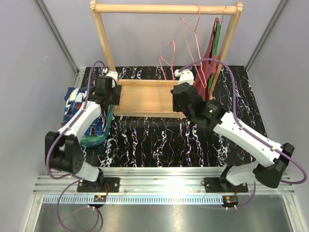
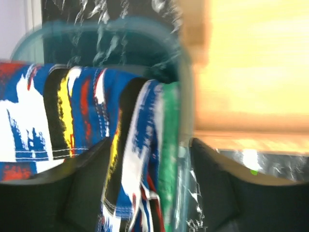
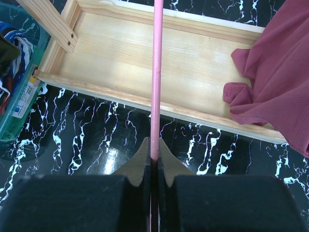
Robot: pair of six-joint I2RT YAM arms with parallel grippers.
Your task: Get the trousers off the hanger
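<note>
Trousers, place: the dark blue trousers point(image 1: 75, 108) with red, white and yellow patches lie bunched in the teal bin point(image 1: 99, 137) at the left of the table point(image 1: 159, 140), off any hanger.
Trousers, axis: in the top view the bundle's long side runs from far to near along the bin, leaning a little to the right.
Trousers, texture: soft, creased cloth with stitched seams; the left wrist view is blurred, and there a folded strip hangs down between the fingers.
Green strip point(image 2: 169, 145): runs along that fold's right edge; whether it is a second garment cannot be told.
Left gripper point(image 2: 147, 159): released, fingers spread wide, a sliver of bin showing between the cloth and the right finger.
Right gripper point(image 3: 154, 150): clenched on the pink hanger point(image 3: 157, 72).
Pink hanger: thin, smooth wire; its straight rod points directly away from the fingers, over the wooden tray point(image 3: 120, 53).
Second pink hanger point(image 1: 193, 29): hooked on the wooden rail point(image 1: 164, 8).
Dark red garment point(image 1: 208, 58): ribbed, plain, hanging at the rack's right end, its hem in the air above the tray.
Table: glossy black with white marbling.
</note>
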